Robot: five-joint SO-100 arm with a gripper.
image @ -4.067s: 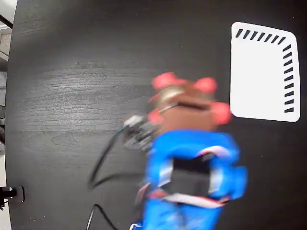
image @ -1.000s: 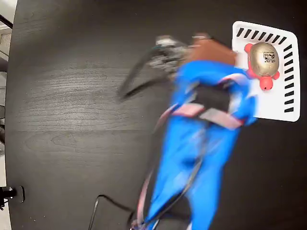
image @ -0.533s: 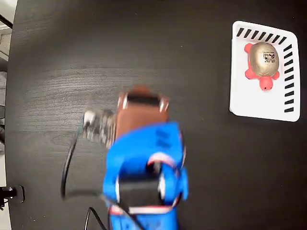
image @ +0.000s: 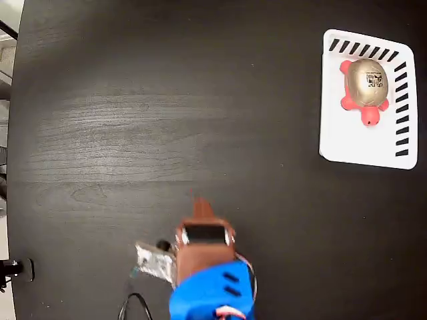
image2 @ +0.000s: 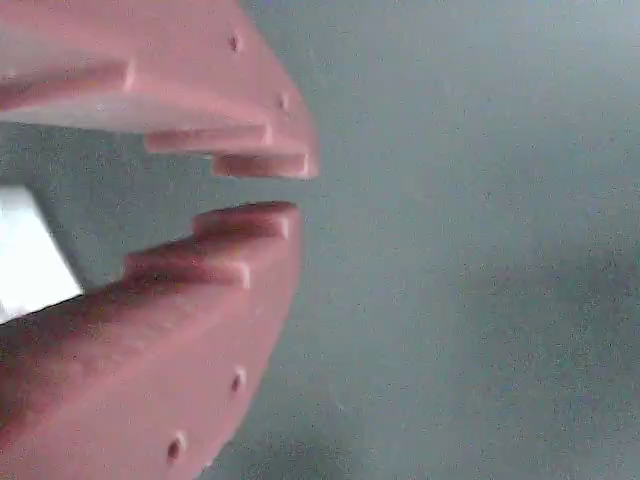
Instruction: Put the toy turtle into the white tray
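i see the toy turtle (image: 365,89) lying inside the white tray (image: 363,147), well apart from my tool (image2: 262,190), whose fingers stand slightly open and hold nothing.

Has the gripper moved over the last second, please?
Yes. The gripper has pulled away from the white tray, going left and down in the fixed view to the table's near edge; the toy turtle lies in the tray.
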